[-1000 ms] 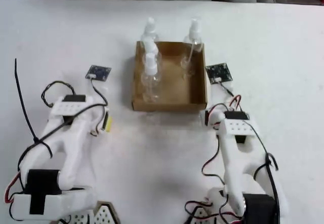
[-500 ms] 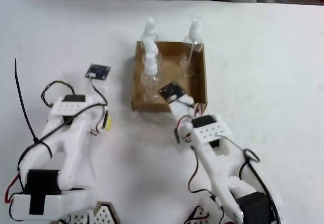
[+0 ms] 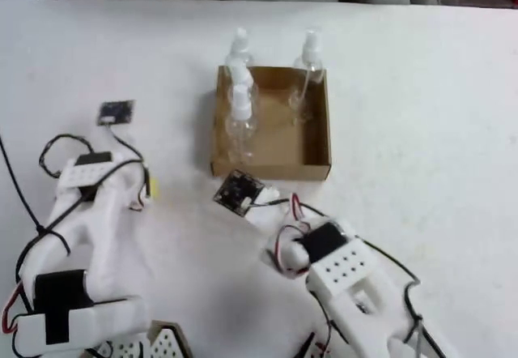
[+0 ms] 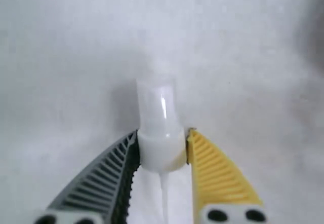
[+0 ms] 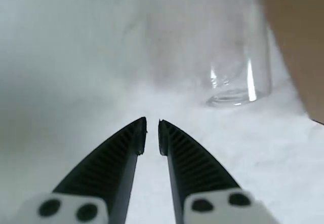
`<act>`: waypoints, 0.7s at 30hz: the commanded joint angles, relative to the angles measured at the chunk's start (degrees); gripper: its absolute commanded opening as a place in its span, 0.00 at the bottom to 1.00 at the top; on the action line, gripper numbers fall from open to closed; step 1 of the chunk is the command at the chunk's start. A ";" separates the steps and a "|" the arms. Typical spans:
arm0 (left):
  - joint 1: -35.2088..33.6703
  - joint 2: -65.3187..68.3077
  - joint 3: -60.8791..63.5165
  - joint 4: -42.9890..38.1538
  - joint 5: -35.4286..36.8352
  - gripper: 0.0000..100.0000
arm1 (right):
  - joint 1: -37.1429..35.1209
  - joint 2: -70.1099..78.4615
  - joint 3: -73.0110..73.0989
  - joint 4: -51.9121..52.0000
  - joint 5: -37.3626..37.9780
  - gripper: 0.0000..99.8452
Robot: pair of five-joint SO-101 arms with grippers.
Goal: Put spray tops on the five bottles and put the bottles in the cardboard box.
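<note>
Left tool (image 4: 162, 133) is clamped on the spray top (image 4: 159, 107) at its collar, w/ the tube (image 4: 164, 198) hanging below. Top's prob. light, hard, smooth plastic; collar's the safe hold, tube's too thin. Right tool (image 5: 152, 123) is all but closed, empty, low over the desk (image 5: 61, 57). Clear bottle (image 5: 235, 77) lies on its side ahead of it, just beside the cardboard box (image 5: 296, 41). Looks light, slick, so grab mid-body.

Brown cardboard box (image 3: 328, 123), white spray top (image 4: 161, 127), white table (image 3: 421, 91).
</note>
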 commanded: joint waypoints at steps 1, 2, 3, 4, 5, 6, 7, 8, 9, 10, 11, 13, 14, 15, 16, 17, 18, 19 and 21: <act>-1.10 -2.95 -2.90 -1.67 1.67 0.13 | 0.92 -4.44 -0.53 -3.38 0.35 0.02; -1.10 -2.95 -2.90 -1.67 1.67 0.13 | 0.92 -4.62 -0.53 -5.58 0.35 0.02; -1.10 -2.95 -2.90 -1.67 1.67 0.13 | 1.01 -4.79 -0.53 -7.78 0.35 0.02; -1.10 -2.95 -2.90 -1.67 1.67 0.13 | 1.45 -4.70 -0.53 -9.89 0.35 0.02; -1.10 -2.95 -2.90 -1.67 1.67 0.13 | 2.68 -4.26 -0.53 -11.65 0.35 0.02; -1.19 -2.95 -2.90 -1.67 1.67 0.13 | 4.09 -3.74 -0.53 -13.41 0.35 0.02; -1.19 -2.95 -2.90 -1.67 1.67 0.13 | 5.67 -3.03 -0.53 -14.90 0.35 0.02; -1.19 -2.95 -2.90 -1.67 1.67 0.13 | 7.25 -2.33 -0.53 -16.13 0.35 0.02; -1.19 -2.95 -2.90 -1.67 1.67 0.13 | 8.92 -1.54 -0.53 -17.27 0.35 0.02; -1.19 -2.95 -2.90 -1.67 1.67 0.13 | 10.07 -0.66 -0.53 -18.33 0.35 0.02; -1.10 -2.95 -2.90 -1.67 1.67 0.13 | 10.95 0.40 -0.53 -19.38 0.35 0.02; -1.10 -2.95 -2.90 -1.67 1.58 0.13 | 11.65 2.77 -0.53 -21.41 0.35 0.02; -1.01 -2.95 -2.90 -1.67 1.49 0.13 | 11.74 4.18 -0.53 -22.29 0.35 0.02; -1.01 -2.95 -2.90 -1.67 1.49 0.13 | 11.56 5.76 -0.53 -23.16 0.35 0.02; -1.01 -2.95 -2.90 -1.67 1.49 0.13 | 11.47 7.52 -0.53 -23.96 0.35 0.02; -1.01 -2.95 -2.90 -1.67 1.41 0.13 | 11.47 9.45 -0.53 -25.01 0.35 0.02; -1.01 -2.95 -2.90 -1.67 1.41 0.13 | 11.47 11.38 -0.44 -26.33 0.35 0.02; -1.01 -2.95 -2.90 -1.67 1.41 0.13 | 11.47 13.49 -0.44 -27.47 0.53 0.02; -1.01 -2.95 -2.90 -1.67 1.41 0.13 | 11.38 17.10 -0.44 -28.35 0.79 0.02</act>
